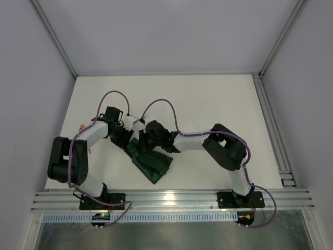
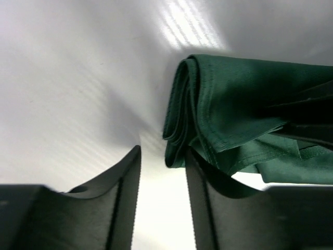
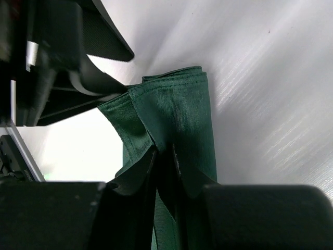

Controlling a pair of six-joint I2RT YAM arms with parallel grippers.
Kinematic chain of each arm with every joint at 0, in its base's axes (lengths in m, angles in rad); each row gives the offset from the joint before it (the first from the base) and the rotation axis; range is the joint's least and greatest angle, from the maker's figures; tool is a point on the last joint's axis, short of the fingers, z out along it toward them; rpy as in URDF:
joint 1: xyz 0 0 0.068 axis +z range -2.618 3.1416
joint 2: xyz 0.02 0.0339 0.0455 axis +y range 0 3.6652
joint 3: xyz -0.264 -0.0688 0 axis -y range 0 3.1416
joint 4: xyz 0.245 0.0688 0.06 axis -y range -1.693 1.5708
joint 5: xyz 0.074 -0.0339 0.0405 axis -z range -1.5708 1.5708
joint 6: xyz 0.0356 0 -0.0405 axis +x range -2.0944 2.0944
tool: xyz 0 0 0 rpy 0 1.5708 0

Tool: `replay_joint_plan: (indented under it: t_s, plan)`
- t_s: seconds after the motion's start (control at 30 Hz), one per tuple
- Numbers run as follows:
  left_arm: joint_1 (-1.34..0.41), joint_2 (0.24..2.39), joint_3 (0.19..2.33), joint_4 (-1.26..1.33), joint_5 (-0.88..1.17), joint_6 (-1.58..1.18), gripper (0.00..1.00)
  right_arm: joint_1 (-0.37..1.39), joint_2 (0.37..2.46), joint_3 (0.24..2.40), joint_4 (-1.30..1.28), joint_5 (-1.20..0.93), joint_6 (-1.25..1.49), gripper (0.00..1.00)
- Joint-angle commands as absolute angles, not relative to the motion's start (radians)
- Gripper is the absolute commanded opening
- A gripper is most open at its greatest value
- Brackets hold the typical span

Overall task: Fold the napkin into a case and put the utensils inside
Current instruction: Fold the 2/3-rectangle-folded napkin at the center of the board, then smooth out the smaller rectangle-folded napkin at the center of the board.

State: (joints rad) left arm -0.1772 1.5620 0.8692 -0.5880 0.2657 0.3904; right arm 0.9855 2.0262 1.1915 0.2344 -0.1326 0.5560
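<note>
From above we see the left arm [image 1: 78, 151] folded back on itself, its elbow low near the table's [image 1: 208, 104] left edge and its white forearm reaching up and right; the right arm [image 1: 218, 143] bends the other way, its forearm running left toward the middle; the two wrists meet over the far end of the dark green napkin [image 1: 152, 164], which lies in a folded, crumpled oblong slanting toward the near rail; from this height the fingers are lost in the black housings.

The wrist cameras give us what the top view hides; the left gripper [image 2: 162, 156] has its jaws apart with bare table showing between them, and the napkin's layered, rolled edge pokes into the gap by the inner side of one finger [image 2: 200, 208]; the right gripper [image 3: 164, 156] is pinched tight on a raised fold of the napkin, lifting it into a peak; its camera also catches the left gripper's fingers just beside that fold's corner.
</note>
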Motion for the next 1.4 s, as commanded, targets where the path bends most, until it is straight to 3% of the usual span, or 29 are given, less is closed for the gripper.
replay_joint_plan:
  t_s: [0.0,0.33,0.6,0.77,0.97,1.07,1.1,1.2,1.37]
  plan:
    - [-0.135,1.494,0.916,-0.598,0.291,0.367,0.43,0.992,2.031,1.227,0.250,-0.117,0.557,0.20]
    - [-0.124,1.428,0.965,-0.652,0.409,0.334,0.48,0.991,2.031,1.227,0.250,-0.109,0.543,0.20]
    - [-0.141,1.551,1.018,-0.686,0.508,0.298,0.58,0.992,2.031,1.229,0.255,-0.117,0.541,0.20]
    - [-0.158,1.589,1.049,-0.667,0.503,0.270,0.58,0.991,2.028,1.227,0.258,-0.120,0.541,0.20]
    - [-0.173,1.644,1.062,-0.686,0.509,0.275,0.43,0.992,2.025,1.227,0.261,-0.120,0.540,0.20]
    - [-0.183,1.652,1.055,-0.692,0.503,0.281,0.30,0.992,2.022,1.227,0.261,-0.118,0.535,0.20]
    - [-0.186,1.654,1.057,-0.693,0.502,0.284,0.20,0.991,2.019,1.227,0.261,-0.117,0.532,0.20]
    - [-0.186,1.654,1.057,-0.704,0.479,0.301,0.00,0.991,1.999,1.227,0.236,-0.104,0.494,0.28]
    - [-0.184,1.614,1.032,-0.696,0.445,0.336,0.00,0.991,1.908,1.212,0.141,-0.104,0.387,0.45]
